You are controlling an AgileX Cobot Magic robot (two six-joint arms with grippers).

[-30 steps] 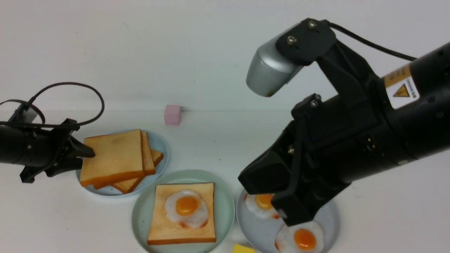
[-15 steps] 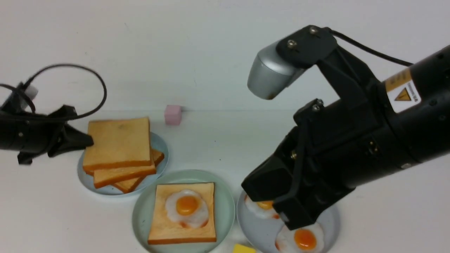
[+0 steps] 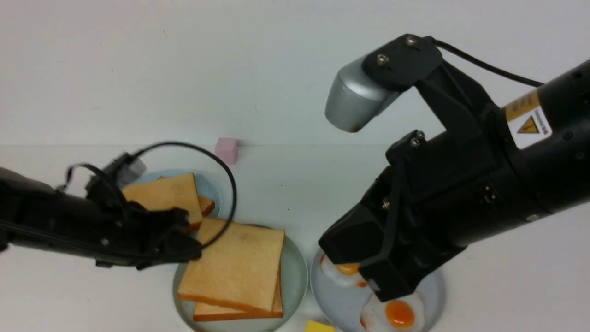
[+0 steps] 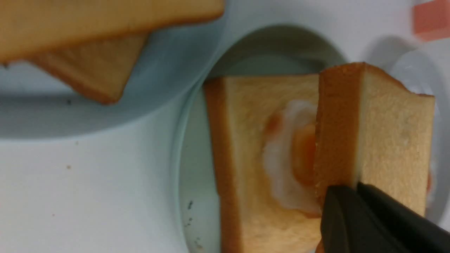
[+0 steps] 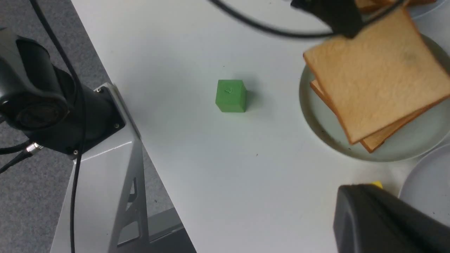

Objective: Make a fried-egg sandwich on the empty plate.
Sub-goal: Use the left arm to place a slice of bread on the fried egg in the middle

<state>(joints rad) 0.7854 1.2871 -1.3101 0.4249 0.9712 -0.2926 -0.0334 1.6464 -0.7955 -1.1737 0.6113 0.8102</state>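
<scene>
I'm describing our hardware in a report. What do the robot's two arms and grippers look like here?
Both are matte black, down to the left gripper and right gripper. The right arm bears a yellow-and-white warning label with a triangle, a silver-grey camera on a black bracket, and a black cable. The left arm has a looping black cable with a silver-grey camera.

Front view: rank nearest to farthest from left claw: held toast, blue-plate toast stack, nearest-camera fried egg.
1. Held toast, gripped in the left claw, over mint plate.
2. Toast stack, just behind the claw.
3. Fried egg, far right, on grey-blue plate.
</scene>
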